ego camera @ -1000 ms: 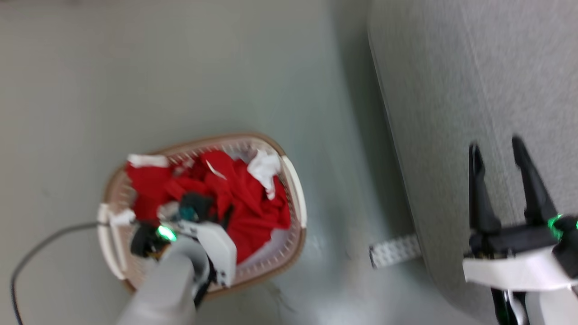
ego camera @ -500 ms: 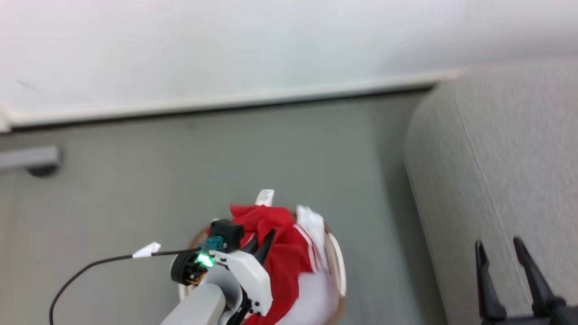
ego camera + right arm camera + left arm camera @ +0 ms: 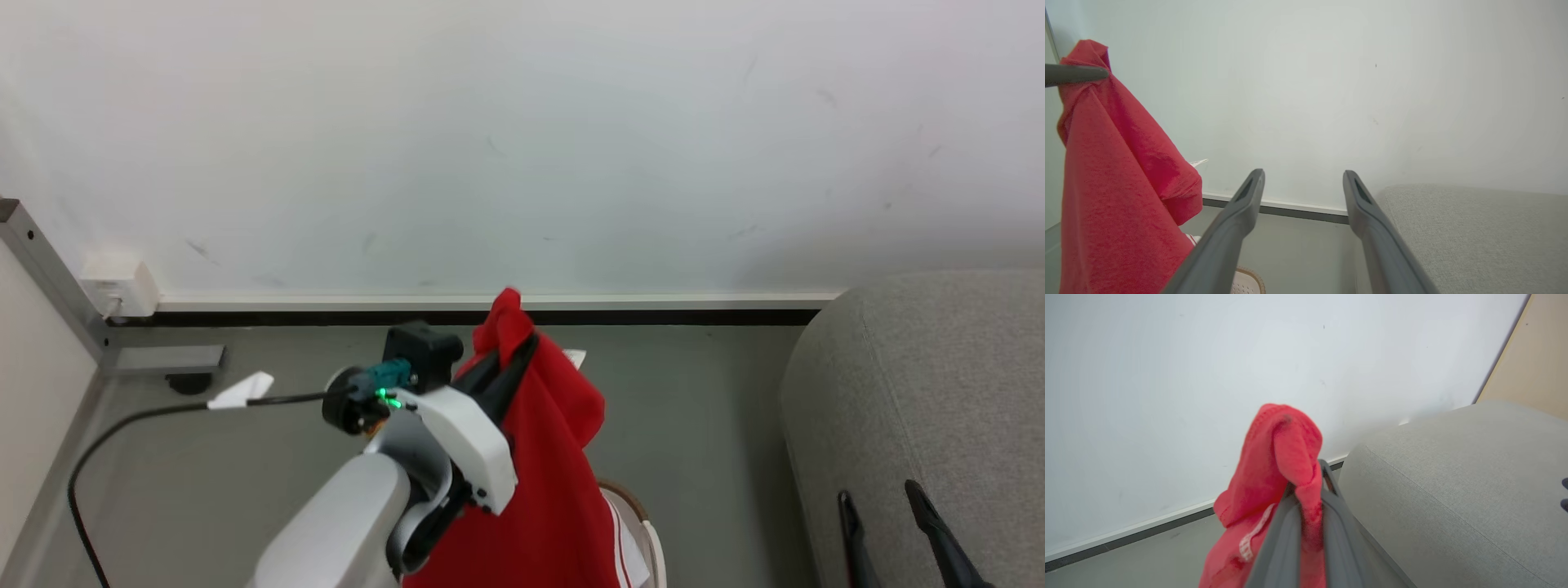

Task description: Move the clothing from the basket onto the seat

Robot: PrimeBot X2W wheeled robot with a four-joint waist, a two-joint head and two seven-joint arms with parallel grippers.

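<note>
One red garment point(image 3: 547, 482) lifted out of the basket point(image 3: 651, 539)

A second ago the left fingers point(image 3: 506, 367) were down among the clothes in the basket. Now they are raised and pressed together on a fold of the garment, which hangs from them in a long drape above the basket rim. The head camera has tilted up as well, bringing the wall point(image 3: 522, 122) into sight. The right fingers point(image 3: 1235, 216) stand spread and empty beside the seat point(image 3: 914, 384), which lies off to the right, well apart from the hanging cloth. The pick looks done and the carry across to the seat comes next. Whether the hem has cleared the basket is hidden.
</note>
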